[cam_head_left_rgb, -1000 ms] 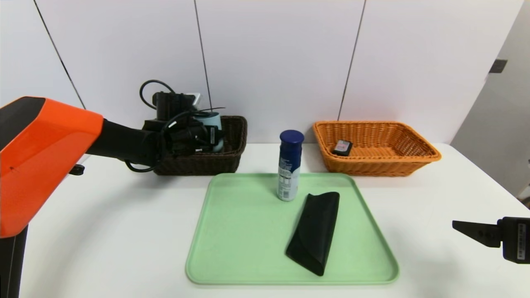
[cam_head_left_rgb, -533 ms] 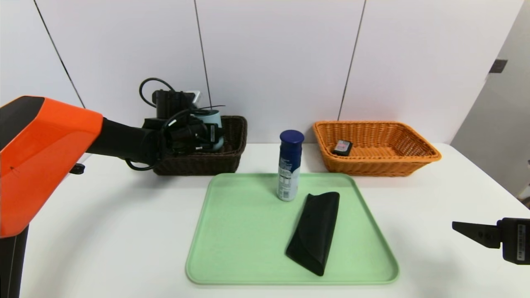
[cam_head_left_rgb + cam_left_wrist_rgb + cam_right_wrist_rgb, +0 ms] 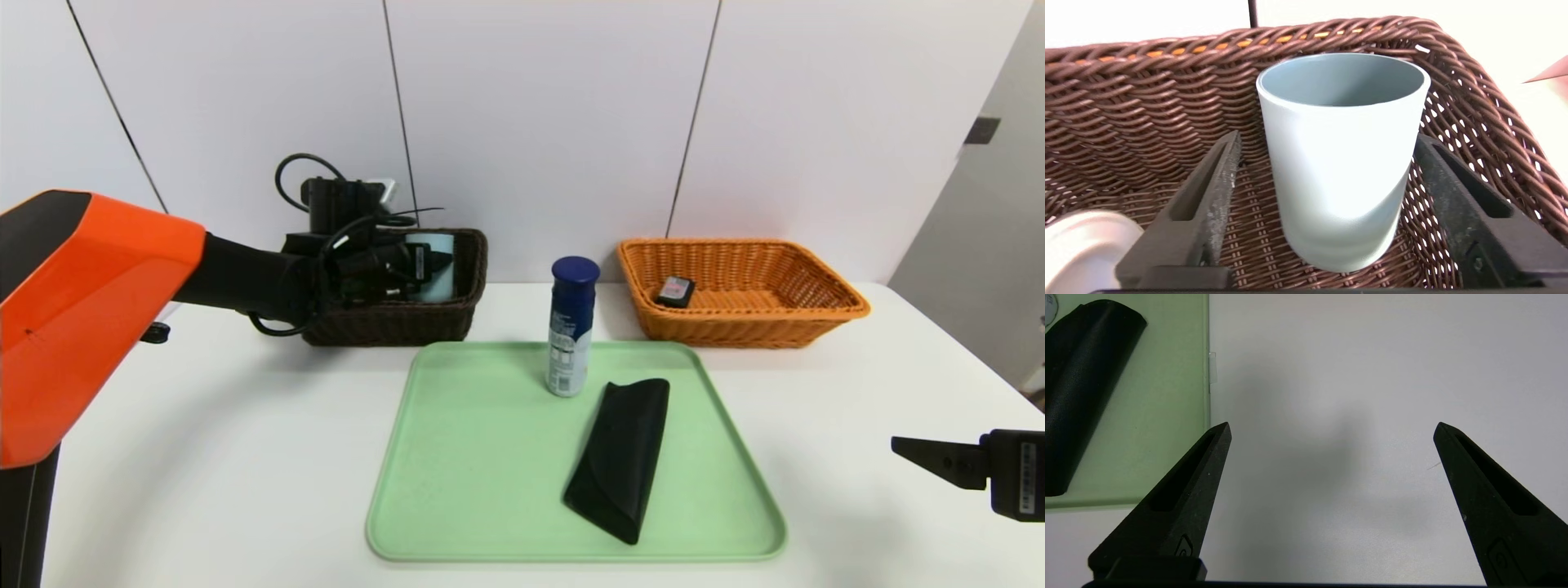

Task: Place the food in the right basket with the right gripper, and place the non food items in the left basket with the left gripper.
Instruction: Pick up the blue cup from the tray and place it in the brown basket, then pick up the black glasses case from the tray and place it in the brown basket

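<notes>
A pale blue cup [image 3: 1339, 163] stands upright on the floor of the brown left basket [image 3: 1126, 102]. My left gripper [image 3: 1327, 139] is open around it, with a gap between each finger and the cup's sides. The head view shows the same cup [image 3: 438, 265] inside the brown basket [image 3: 392, 325], with the left gripper [image 3: 431, 263] reaching in. A blue spray can [image 3: 571, 327] and a black case [image 3: 620, 457] are on the green tray [image 3: 473, 457]. The orange right basket [image 3: 824, 306] holds a small dark packet [image 3: 675, 291]. My right gripper [image 3: 1331, 428] is open over bare table.
A round white object [image 3: 1081, 245] lies in the brown basket beside one left finger. In the head view the right gripper [image 3: 922, 457] is parked low at the right edge, to the right of the tray. A white wall stands close behind both baskets.
The left gripper's jaws have spread apart and let go of the cup. The cup now sits lower in the brown basket. The right arm has not moved.
</notes>
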Action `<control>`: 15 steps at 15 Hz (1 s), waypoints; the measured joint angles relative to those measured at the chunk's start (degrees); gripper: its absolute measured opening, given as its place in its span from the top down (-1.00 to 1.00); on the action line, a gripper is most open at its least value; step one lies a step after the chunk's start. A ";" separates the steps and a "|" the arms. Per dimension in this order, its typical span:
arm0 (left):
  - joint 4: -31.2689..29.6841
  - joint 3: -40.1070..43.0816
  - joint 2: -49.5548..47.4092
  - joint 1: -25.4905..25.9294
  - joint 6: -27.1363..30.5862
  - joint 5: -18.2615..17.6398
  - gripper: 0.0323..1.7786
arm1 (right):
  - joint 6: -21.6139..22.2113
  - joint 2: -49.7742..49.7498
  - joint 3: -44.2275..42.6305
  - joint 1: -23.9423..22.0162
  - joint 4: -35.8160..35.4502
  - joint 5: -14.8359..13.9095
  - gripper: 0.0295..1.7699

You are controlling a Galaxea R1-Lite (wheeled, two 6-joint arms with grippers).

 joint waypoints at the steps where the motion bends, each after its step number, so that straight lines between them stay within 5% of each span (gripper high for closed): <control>1: 0.01 -0.05 -0.20 0.00 0.00 -0.04 -0.71 | 0.02 0.00 0.00 0.00 -0.01 0.02 -0.93; 7: 5.79 -3.17 -8.02 -0.83 -0.94 0.35 -0.82 | 0.02 0.05 0.06 0.04 -0.01 0.06 -0.93; 15: 36.82 -5.35 -22.27 -13.84 -6.78 -1.99 -0.88 | 0.29 0.02 0.79 0.04 -0.04 0.26 -0.93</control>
